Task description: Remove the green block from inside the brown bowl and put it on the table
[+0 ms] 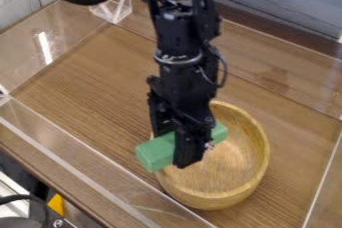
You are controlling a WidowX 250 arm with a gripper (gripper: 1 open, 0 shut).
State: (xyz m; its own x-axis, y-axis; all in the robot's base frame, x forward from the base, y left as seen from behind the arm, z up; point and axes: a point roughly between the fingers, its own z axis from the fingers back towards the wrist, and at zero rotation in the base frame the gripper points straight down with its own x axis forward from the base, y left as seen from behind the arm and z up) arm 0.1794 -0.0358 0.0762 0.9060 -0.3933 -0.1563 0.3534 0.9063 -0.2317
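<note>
Above bowl's left rim [164, 180] | gripper [182, 150] part-closed, gripping green block [158, 153] | lift clear of rim, keep block level, then lower gently onto table [74, 100]

The black robot gripper [185, 144] reaches down from the top of the view, its fingers closed around the green block [163, 150]. The block is held above the left side of the brown bowl [238, 172], with one end projecting past the rim toward the lower left. A further part of the block shows to the right of the fingers; its middle is hidden by them. The bowl is round, light tan, and stands upright on the wood-grain table [80, 87], in the lower right of the view. Clear walls [80, 157] edge the table. At the lower left corner, outside the wall, a black cable [27, 200] curves near a small yellow item [56, 203], not identifiable.
</note>
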